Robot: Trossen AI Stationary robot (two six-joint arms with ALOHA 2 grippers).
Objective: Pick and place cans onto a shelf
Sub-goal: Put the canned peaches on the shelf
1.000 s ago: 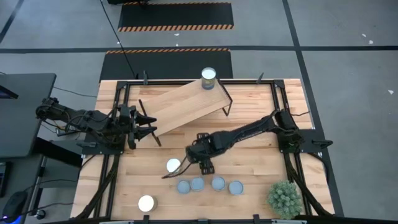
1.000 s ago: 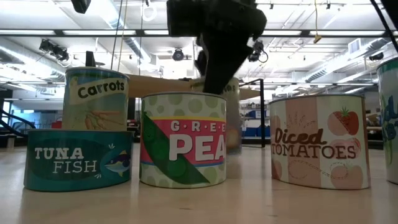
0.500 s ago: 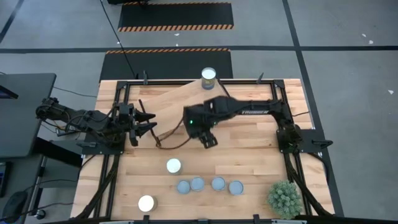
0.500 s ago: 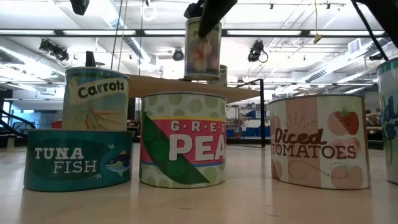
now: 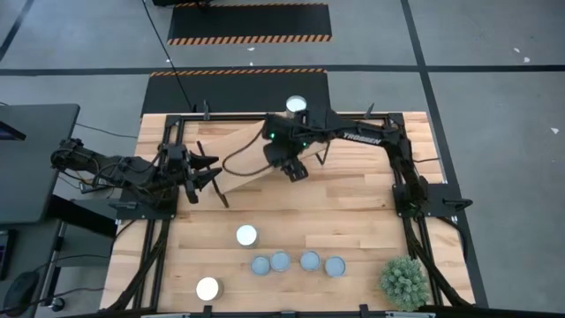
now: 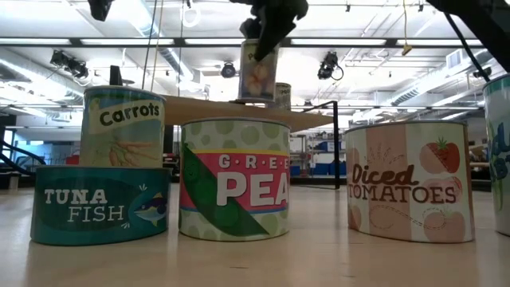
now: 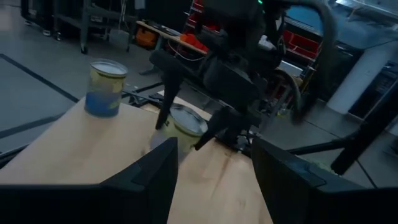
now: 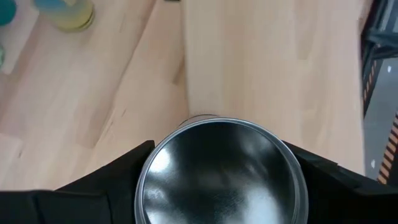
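The right claw (image 5: pixel 291 163) grips a can (image 8: pixel 221 165) above the shelf (image 5: pixel 243 155), near another can (image 5: pixel 297 105). The left claw (image 5: pixel 214 172) waits half-open beside the shelf.

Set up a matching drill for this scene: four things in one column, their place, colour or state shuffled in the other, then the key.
1. potted plant
2. left gripper
3. right gripper
4. tuna fish can

A. shut on a can over the shelf
B. teal label
C. near corner of the table, on the right arm's side
D. open, by the shelf's left end

Pairs: 1-C, 2-D, 3-A, 4-B
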